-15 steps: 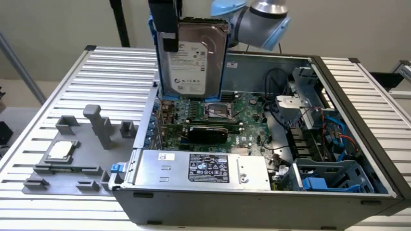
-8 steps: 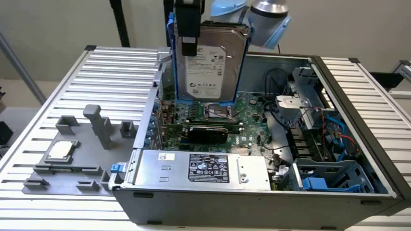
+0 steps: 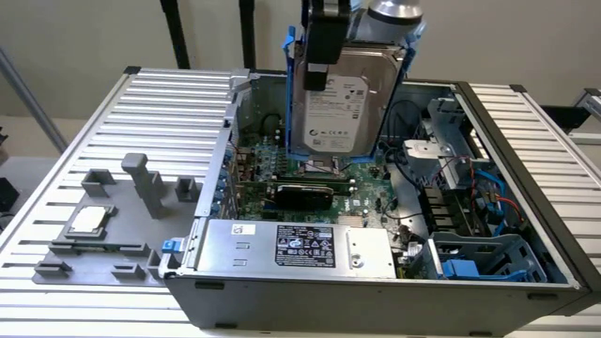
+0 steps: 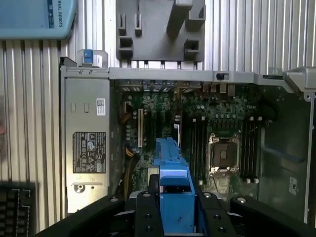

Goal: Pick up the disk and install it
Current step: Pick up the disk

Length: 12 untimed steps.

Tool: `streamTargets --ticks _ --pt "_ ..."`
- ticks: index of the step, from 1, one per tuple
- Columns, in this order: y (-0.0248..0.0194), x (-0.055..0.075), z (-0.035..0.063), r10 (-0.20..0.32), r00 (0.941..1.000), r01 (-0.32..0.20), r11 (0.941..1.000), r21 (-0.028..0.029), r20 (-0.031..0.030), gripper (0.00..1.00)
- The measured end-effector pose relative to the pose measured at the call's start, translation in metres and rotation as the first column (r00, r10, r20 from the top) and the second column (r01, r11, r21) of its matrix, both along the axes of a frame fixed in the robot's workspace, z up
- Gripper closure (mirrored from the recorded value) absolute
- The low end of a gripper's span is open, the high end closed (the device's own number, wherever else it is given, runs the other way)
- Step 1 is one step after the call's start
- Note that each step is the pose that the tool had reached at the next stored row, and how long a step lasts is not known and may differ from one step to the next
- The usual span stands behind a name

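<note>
Clamped shut on the disk (image 3: 336, 105), the gripper (image 3: 324, 39) hangs over the open computer case (image 3: 376, 303). The disk stands on its end in the air above the case, not inside it. On the table to the exterior view's left of the case sits a grey holder (image 3: 103, 232) with a small silver chip (image 3: 89, 220) on it. Inside the case, at its near wall, lies a silver box (image 3: 300, 246) with a black label; the print on it is too small to read. Past that box is the green board (image 3: 310, 190), right under the disk. At the exterior view's right end of the case is a blue bay (image 3: 483, 257). I think the disk is heavy for its size, hard and stiff, with smooth metal faces that could slip. A bump could hurt it. Its blue rails (image 3: 293, 91) look like the best place to hold, and in the wrist view the black fingers (image 4: 145, 212) sit on both sides of one. Its white label has words I cannot read. A blue thing (image 4: 34, 17) beside the case says "ROBOTS".
</note>
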State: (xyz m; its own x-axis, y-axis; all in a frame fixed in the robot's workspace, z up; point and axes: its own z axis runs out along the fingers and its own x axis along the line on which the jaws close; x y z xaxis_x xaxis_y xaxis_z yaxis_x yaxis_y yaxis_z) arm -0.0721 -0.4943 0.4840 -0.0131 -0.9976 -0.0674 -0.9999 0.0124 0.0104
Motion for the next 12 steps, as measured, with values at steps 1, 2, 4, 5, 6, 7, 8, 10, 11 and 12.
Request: streamTargets --ticks 1,2,4,5,6,7,8,10,11,12 --pt "-0.0018 0.004 0.0 0.0 1.0 0.0 1.0 0.0 0.0 1.0" --pt "-0.0039 0.008 0.0 0.0 1.0 0.0 1.0 0.0 0.0 1.0" --pt "-0.0082 0.015 0.0 0.0 1.0 0.0 1.0 0.0001 0.0 1.0" --pt "-0.0105 0.018 0.0 0.0 1.0 0.0 1.0 0.0001 0.0 1.0" --pt "-0.0126 0.021 0.0 0.0 1.0 0.0 1.0 0.0001 0.0 1.0" --pt "-0.0149 0.025 0.0 0.0 1.0 0.0 1.0 0.0001 0.0 1.0" --pt "-0.0172 0.028 0.0 0.0 1.0 0.0 1.0 0.0001 0.0 1.0" --pt "-0.0223 0.033 0.0 0.0 1.0 0.0 1.0 0.0 0.0 1.0" --pt "-0.0249 0.036 -0.0001 0.0 1.0 0.0 1.0 0.0001 0.0 1.0" --pt "-0.0274 0.039 -0.0002 0.0 1.0 0.0 1.0 0.0001 0.0 1.0"
